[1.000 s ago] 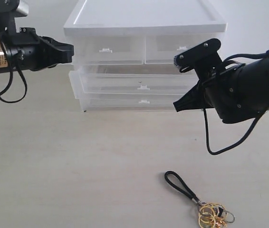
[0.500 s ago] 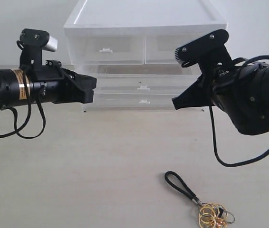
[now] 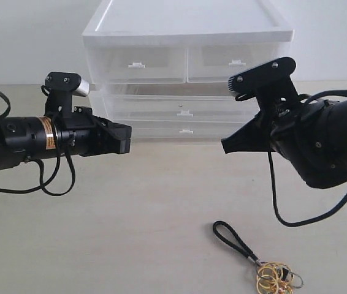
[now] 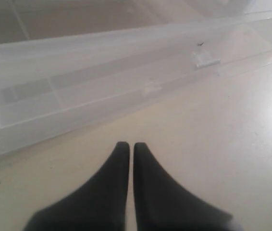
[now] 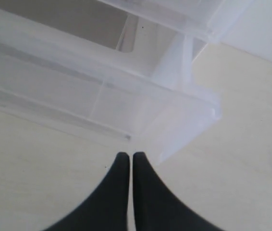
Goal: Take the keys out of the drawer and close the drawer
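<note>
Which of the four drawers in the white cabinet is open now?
The middle full-width drawer: its front stands out from the cabinet, while the two top drawers and the lowest wide drawer sit flush.

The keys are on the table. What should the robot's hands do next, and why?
Probably push the left hand and right hand, both shut, forward against the drawer to slide it in. The keys lie on the table, the drawer sticks out of the cabinet, and the hands hover just before it.
</note>
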Robot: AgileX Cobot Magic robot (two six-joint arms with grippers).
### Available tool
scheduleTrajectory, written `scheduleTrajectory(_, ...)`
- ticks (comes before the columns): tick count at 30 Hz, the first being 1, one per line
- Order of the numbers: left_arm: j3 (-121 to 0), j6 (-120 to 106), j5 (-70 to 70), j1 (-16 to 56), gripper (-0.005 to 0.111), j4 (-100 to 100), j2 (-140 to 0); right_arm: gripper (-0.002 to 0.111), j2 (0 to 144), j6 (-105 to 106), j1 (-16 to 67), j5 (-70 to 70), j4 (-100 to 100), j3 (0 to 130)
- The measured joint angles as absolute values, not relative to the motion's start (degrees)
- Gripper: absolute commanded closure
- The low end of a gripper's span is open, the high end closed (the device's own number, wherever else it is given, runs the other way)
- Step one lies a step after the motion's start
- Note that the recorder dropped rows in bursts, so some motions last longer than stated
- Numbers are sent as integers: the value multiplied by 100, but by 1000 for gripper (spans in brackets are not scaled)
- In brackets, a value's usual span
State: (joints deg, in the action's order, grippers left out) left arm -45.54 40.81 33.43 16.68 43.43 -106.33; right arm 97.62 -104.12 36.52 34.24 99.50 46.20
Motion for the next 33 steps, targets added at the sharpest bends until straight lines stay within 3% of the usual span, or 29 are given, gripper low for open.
scheduleTrajectory(17, -5092, 3890, 3404, 1668, 103, 4290, -10938, 109, 10065, -10236, 3250, 3235, 9926, 5144)
scheduleTrajectory(33, -6102, 3920, 3144, 1749, 103, 4655, -11734, 109, 10727, -9597, 2779, 1457, 9355, 5913)
